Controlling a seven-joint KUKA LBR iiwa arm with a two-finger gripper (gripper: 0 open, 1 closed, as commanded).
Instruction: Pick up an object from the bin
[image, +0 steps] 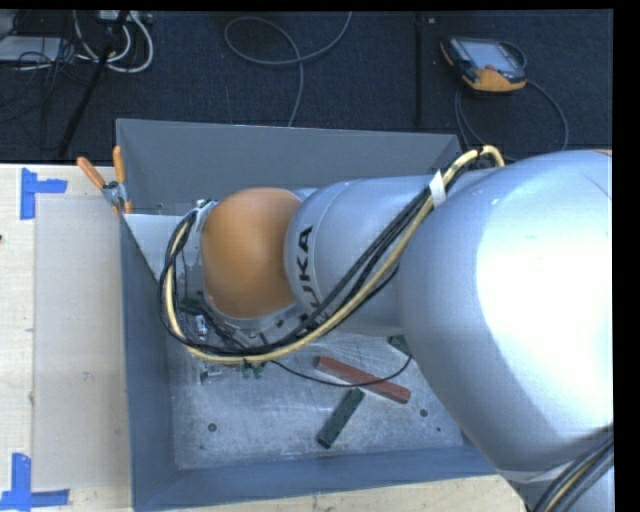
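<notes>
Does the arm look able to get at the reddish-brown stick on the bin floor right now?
Probably yes. The reddish-brown stick lies uncovered on the bin floor, beside the arm's orange-covered wrist; only a dark bar lies close by.

1. Our arm (520, 300) stretched in from the right, its broad silver link nearest the camera.
2. Our wrist (335, 250), lettered KUKA, angled down and to the left.
3. A rounded orange cover (245, 250) capped the wrist's far end.
4. Yellow and black cables (372, 272) ran along the arm, strapped near its elbow, and looped beneath the cover.
</notes>
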